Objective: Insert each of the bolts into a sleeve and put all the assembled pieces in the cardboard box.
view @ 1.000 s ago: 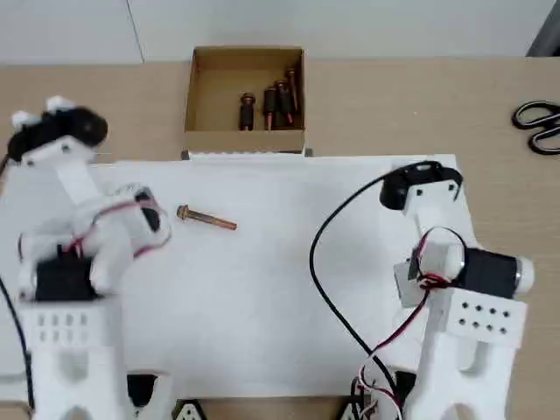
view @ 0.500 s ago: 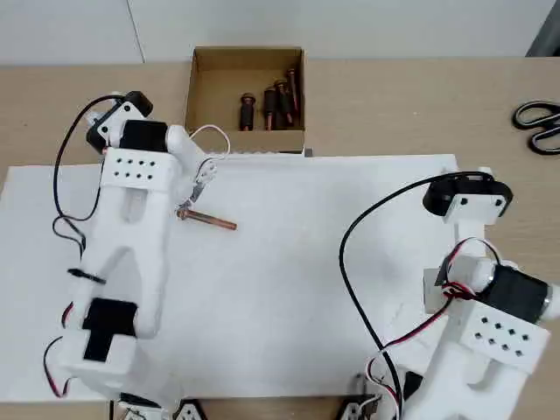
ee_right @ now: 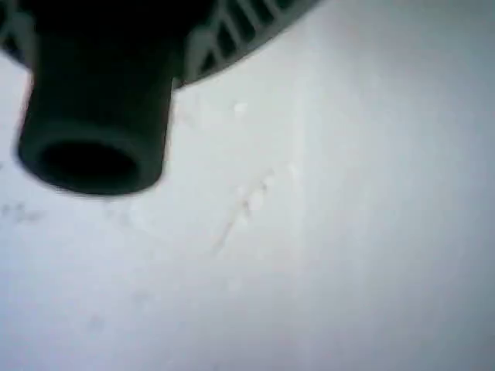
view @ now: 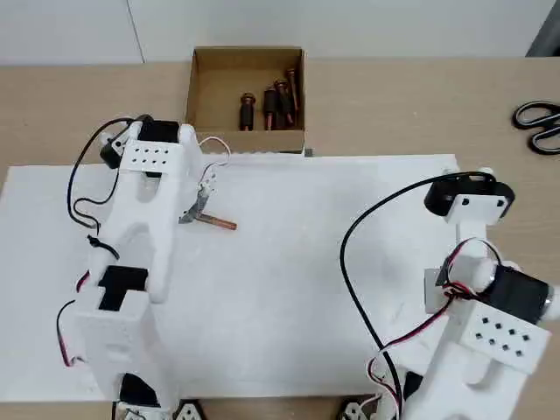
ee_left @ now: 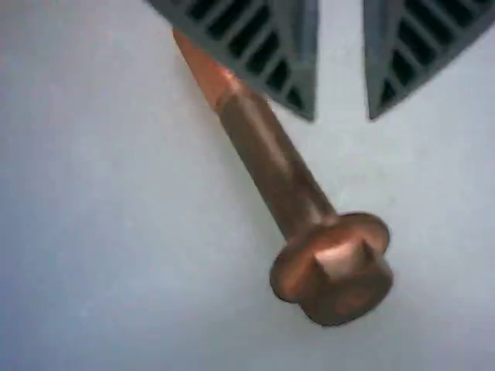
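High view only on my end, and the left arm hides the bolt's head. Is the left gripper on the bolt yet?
Observer: No. The left gripper is open, and the bolt lies loose on the white sheet.
Operator: Is the shank lined up with the gap?
Observer: No, it sits off to one side. One finger overlaps the tip end, and the gap is over bare sheet.
Operator: Is the right arm holding anything?
Observer: Yes. The right gripper holds a black sleeve, with its open bore facing the wrist camera.
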Motion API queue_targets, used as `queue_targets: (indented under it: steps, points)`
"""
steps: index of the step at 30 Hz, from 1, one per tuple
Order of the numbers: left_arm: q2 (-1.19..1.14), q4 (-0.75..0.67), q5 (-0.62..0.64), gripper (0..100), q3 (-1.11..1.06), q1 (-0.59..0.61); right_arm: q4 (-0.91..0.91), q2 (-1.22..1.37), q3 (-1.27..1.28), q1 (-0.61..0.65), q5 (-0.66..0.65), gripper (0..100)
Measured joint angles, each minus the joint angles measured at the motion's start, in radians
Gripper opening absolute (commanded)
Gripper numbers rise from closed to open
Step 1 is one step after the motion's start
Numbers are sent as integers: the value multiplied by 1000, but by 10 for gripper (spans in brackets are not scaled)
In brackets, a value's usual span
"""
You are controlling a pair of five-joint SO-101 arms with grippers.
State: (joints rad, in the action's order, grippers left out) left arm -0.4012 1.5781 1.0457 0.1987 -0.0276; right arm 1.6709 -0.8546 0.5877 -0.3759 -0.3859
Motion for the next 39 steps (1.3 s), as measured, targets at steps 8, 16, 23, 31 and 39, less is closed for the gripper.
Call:
queue_targets:
  steps: [8, 16, 23, 31, 39]
  points:
    - [-44, -75, 0, 111, 0, 0, 0, 0, 0, 0, 0, 3]
    - [-137, -92, 0, 111, 9, 9, 0, 0, 0, 0, 0, 3]
    - [-140, -129, 0, 66, 9, 21, 0, 0, 0, 0, 0, 3]
    - [-140, -175, 2, 5, 11, 25, 0, 0, 0, 0, 0, 3]
    - [-129, -97, 0, 5, 74, 34, 0, 0, -54, 0, 0, 3]
